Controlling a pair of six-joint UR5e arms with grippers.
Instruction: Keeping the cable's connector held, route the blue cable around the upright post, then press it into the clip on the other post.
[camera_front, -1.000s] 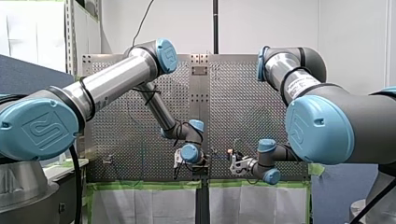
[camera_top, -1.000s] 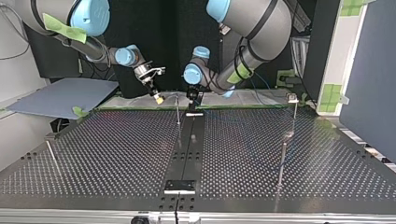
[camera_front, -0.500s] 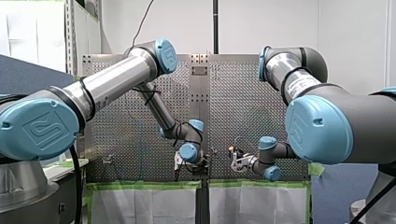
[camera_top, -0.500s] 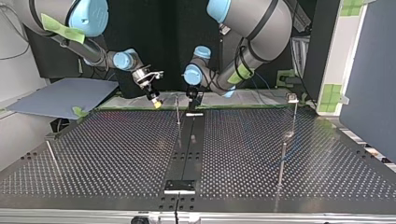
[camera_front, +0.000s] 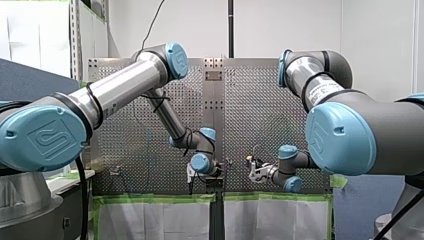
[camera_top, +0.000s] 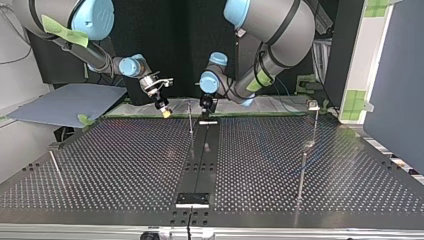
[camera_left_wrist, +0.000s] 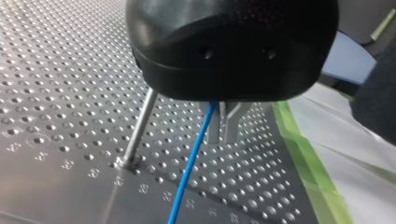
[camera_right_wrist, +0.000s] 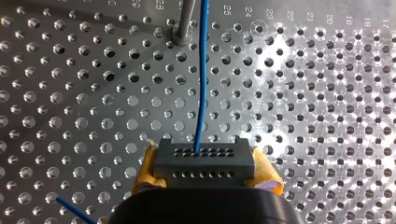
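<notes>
Now routing: connector held, cable at the post

Right jaws (camera_right_wrist: 204, 164), yellow pads, are clamped on the grey connector (camera_right_wrist: 204, 156) from both sides, likely so that end stays fixed while the line is steered. Blue cable (camera_right_wrist: 201, 74) leaves the connector's face and runs straight ahead of those jaws, passing just beside the upright post (camera_right_wrist: 186, 14). Not wrapped round it as far as I can see.

Left jaws (camera_left_wrist: 222, 137): the cable comes out right at them and drops away below, with the post off to one side. Cannot tell whether they are clamped on it or only guiding. Probably placed there to lead the slack round the post.

Clip step not yet done: the clip (camera_top: 313, 104) tops the clip post (camera_top: 316, 125), well apart from both jaws, no blue seen at it.

Counts: two arms, one connector, one cable (a short blue stretch beside the right jaws is likely the same line), one clip, and four posts on the perforated counter (camera_top: 125, 165) in the top view.
</notes>
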